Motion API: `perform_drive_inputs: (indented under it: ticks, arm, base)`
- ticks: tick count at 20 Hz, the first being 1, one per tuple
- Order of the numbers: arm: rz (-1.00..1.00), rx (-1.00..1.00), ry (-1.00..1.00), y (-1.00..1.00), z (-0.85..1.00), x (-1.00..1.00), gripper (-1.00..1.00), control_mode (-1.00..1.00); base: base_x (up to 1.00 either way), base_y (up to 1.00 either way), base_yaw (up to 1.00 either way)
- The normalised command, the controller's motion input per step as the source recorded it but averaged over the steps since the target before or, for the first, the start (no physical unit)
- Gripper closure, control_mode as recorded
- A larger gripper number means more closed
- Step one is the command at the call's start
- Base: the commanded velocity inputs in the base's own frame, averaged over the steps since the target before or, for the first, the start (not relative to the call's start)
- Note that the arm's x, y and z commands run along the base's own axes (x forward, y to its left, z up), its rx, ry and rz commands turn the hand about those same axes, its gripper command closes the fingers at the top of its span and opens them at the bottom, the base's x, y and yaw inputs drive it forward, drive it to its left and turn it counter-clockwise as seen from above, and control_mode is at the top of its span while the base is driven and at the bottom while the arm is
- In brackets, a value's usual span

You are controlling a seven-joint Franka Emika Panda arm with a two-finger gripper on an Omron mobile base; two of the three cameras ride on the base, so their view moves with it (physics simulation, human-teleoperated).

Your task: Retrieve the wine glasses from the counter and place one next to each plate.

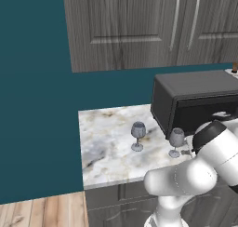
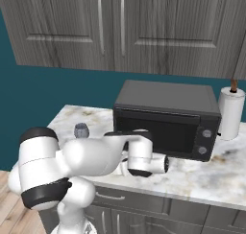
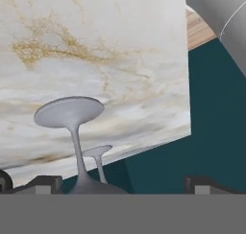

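Observation:
Two grey-blue wine glasses stand upright on the marbled counter (image 1: 107,151): the left glass (image 1: 138,136) near the middle, the right glass (image 1: 176,142) in front of the microwave. The hand view is rolled upside down, looking along the counter (image 3: 96,46). In it the nearer glass (image 3: 72,114) is close, its stem between my fingertips but nearer the left one. The farther glass (image 3: 97,151) stands behind it. My gripper (image 3: 122,184) is open and holds nothing. One glass bowl (image 2: 81,131) peeks over my arm. The plates are out of view.
A dark microwave (image 1: 195,100) (image 2: 168,118) fills the counter's right part, close behind the glasses. A paper towel roll (image 2: 231,112) stands beside it. Grey wall cabinets (image 1: 148,26) hang above. The counter's left end drops to a wooden floor (image 1: 42,212) by a teal wall.

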Motion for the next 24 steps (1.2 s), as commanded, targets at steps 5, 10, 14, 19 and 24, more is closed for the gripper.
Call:
perform_drive_inputs:
  ticks: [5, 10, 14, 19, 24]
  arm:
    - [0.00, 0.00, 0.00, 0.00, -0.06, 0.09, -1.00, -1.00]
    - [0.00, 0.00, 0.00, 0.00, -0.18, 0.15, -1.00, -1.00]
    - [0.00, 0.00, 0.00, 0.00, -0.17, 0.16, -1.00, -1.00]
    - [0.00, 0.00, 0.00, 0.00, -0.07, 0.18, -1.00, -1.00]
    - [0.00, 0.00, 0.00, 0.01, -0.09, 0.27, -1.00, -1.00]
  base:
    - [0.00, 0.00, 0.00]
    - [0.00, 0.00, 0.00]
    - [0.00, 0.00, 0.00]
    - [0.00, 0.00, 0.00]
    - [0.00, 0.00, 0.00]
